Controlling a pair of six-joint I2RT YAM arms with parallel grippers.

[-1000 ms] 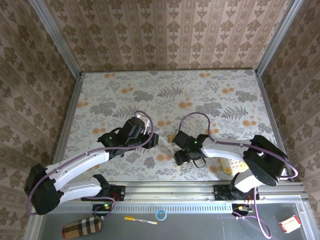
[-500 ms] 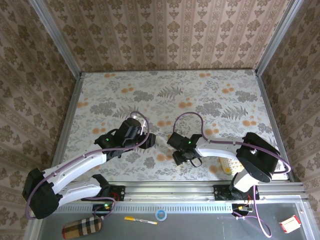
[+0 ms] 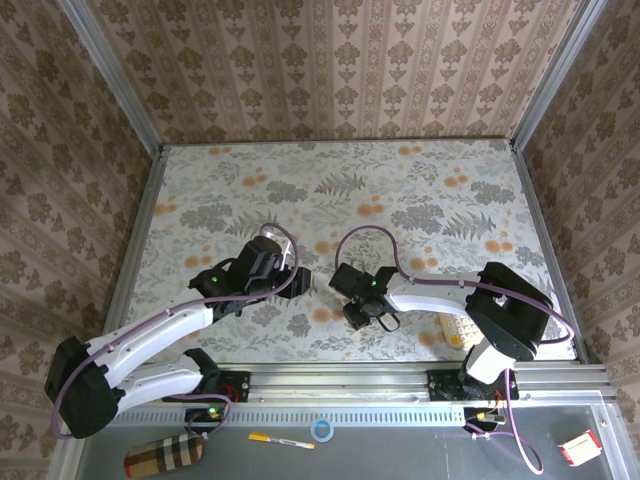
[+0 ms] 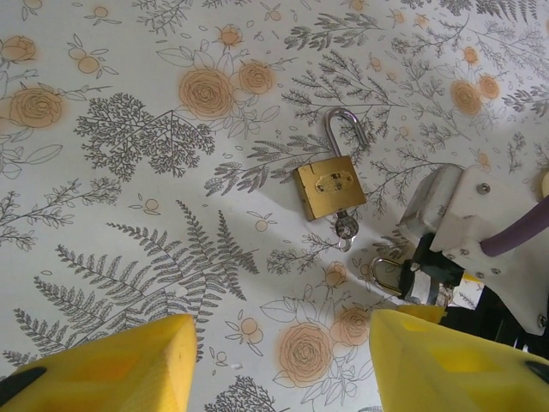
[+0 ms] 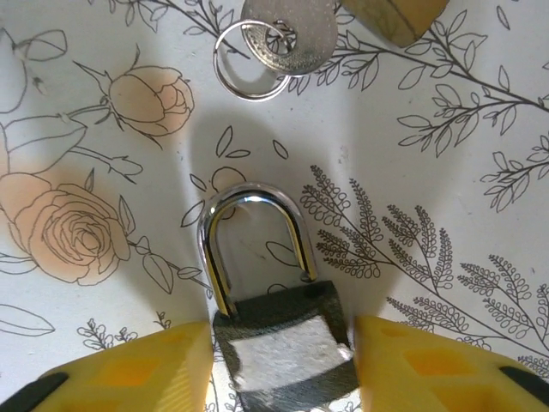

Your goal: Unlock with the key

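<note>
A brass padlock lies flat on the floral tabletop with its silver shackle swung open. The key, silver with a round head and a split ring, sits at the padlock's bottom edge; it also shows in the right wrist view as the key. A second, dark padlock with a white patch and a closed shackle lies between my right gripper's yellow fingers, which press its sides. My left gripper hovers open over bare cloth, short of the brass padlock.
My right arm's white wrist housing sits close to the right of the brass padlock. A pale yellow object lies near the right arm's base. Patterned walls enclose the table, and a metal rail runs along its near edge.
My right arm has slid left toward the brass padlock, and its jaws have narrowed onto the dark padlock. The left arm has shifted slightly left, its jaws unchanged.
</note>
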